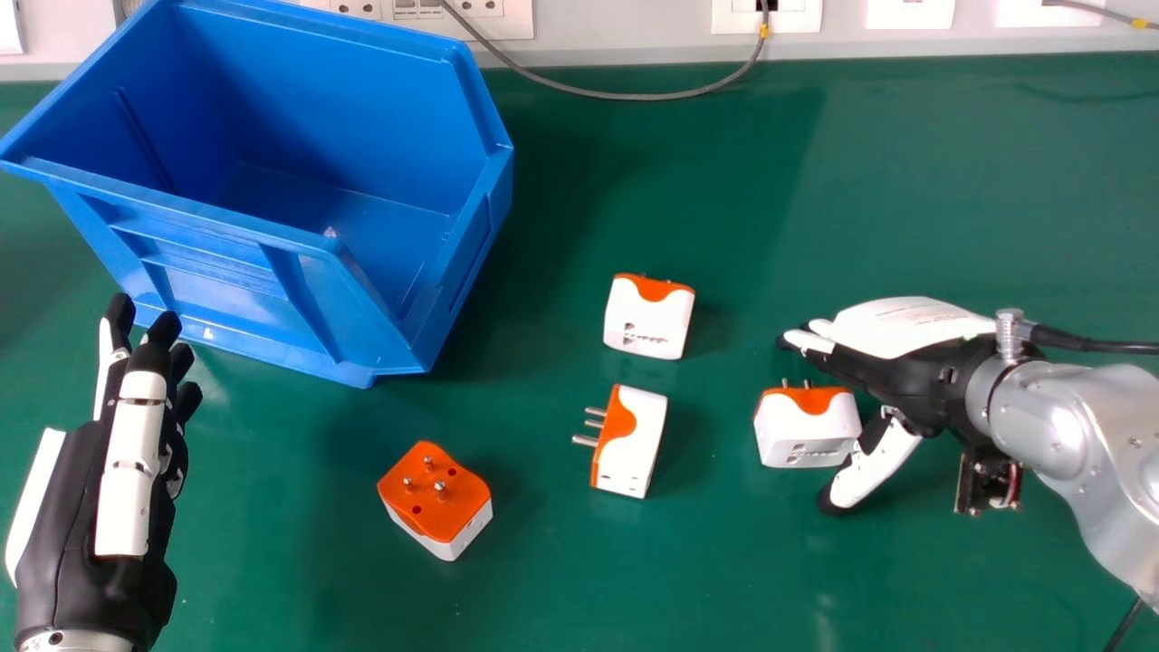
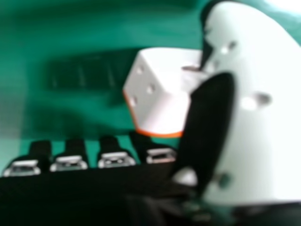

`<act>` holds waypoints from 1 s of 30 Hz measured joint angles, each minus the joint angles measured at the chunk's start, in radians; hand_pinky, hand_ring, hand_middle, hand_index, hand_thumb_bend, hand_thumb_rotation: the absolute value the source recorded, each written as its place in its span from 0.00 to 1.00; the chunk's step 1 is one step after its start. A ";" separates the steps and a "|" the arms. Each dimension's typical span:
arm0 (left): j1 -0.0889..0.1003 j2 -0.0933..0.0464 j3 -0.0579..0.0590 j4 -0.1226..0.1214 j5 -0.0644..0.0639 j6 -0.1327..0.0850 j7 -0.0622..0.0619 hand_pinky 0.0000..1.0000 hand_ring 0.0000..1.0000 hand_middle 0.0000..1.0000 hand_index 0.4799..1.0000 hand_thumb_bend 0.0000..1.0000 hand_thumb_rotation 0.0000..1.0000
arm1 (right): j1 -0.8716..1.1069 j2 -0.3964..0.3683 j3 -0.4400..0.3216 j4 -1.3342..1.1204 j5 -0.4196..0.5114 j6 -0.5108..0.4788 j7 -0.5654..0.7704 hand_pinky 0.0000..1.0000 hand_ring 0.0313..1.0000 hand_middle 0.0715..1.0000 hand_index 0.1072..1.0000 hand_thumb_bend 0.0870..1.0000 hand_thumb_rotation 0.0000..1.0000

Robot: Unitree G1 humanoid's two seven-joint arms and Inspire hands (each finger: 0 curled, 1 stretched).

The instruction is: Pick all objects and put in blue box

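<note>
My right hand is low over the table at the right, fingers straight and thumb spread apart. A white and orange adapter stands in the gap between them. In the right hand view that adapter is beside the thumb of my right hand. Three more adapters lie on the green table: one near the middle, one on its side with pins pointing left, and one with pins up. The blue box stands at the upper left. My left hand is held up at the left, fingers straight.
A grey cable hangs down onto the table's far edge from wall sockets. The box's near wall rises just beyond my left fingertips. Another black cable runs off from my right wrist.
</note>
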 measured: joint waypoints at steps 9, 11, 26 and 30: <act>0.000 0.001 0.000 0.000 0.000 0.002 0.000 1.00 1.00 1.00 1.00 0.39 1.00 | 0.003 0.014 0.008 -0.018 -0.008 0.008 -0.002 0.95 0.97 0.99 0.94 0.45 0.33; 0.000 0.002 0.000 0.000 0.000 0.003 0.000 1.00 1.00 1.00 1.00 0.39 1.00 | 0.005 0.020 0.010 -0.026 -0.008 0.009 -0.002 0.95 0.97 0.98 0.94 0.45 0.33; 0.001 0.002 0.000 -0.011 0.000 0.013 0.000 1.00 1.00 1.00 1.00 0.40 1.00 | 0.022 0.032 0.012 -0.072 -0.004 0.016 0.014 0.93 0.96 0.97 0.93 0.43 0.34; -0.001 0.003 0.001 -0.011 0.000 0.013 -0.002 1.00 1.00 1.00 1.00 0.41 1.00 | 0.022 0.032 0.012 -0.076 -0.003 0.016 0.013 0.92 0.95 0.97 0.93 0.43 0.33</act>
